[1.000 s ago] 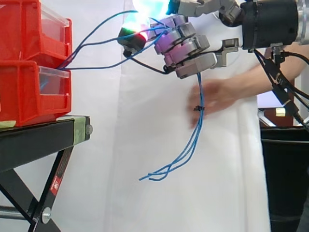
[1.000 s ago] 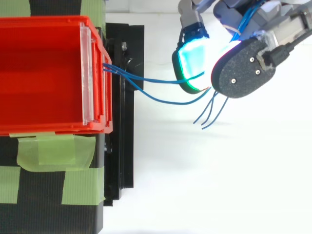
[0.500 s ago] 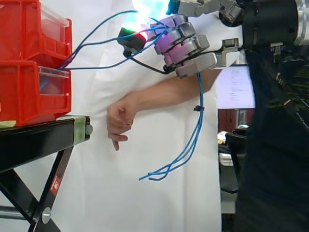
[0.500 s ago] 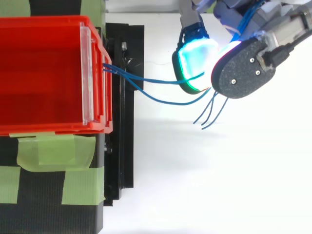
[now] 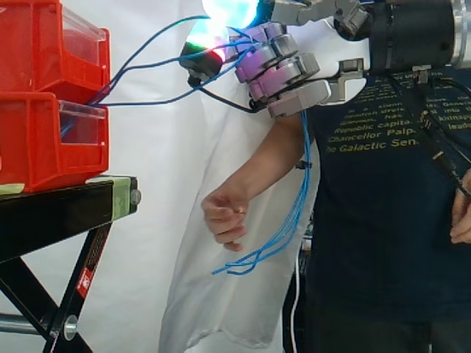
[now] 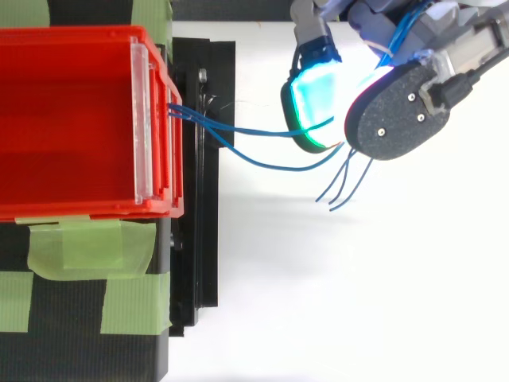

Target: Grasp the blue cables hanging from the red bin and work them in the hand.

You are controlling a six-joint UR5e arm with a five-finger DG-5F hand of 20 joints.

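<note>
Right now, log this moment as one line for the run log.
robot hand: shut on cables | cables: run from bin, ends hanging loose | person: close behind cables

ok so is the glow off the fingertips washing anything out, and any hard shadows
Side view: the top fingertip pad glares white-cyan, washing out its edge where the blue cables cross into the hand. Top view: the cyan pad is bright but the cables read clearly against it; no hard shadows on the white surface below.

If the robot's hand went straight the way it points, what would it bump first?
Probably the upper red bin: the hand, shut on the blue cables, points toward its front, with just cables between.
</note>
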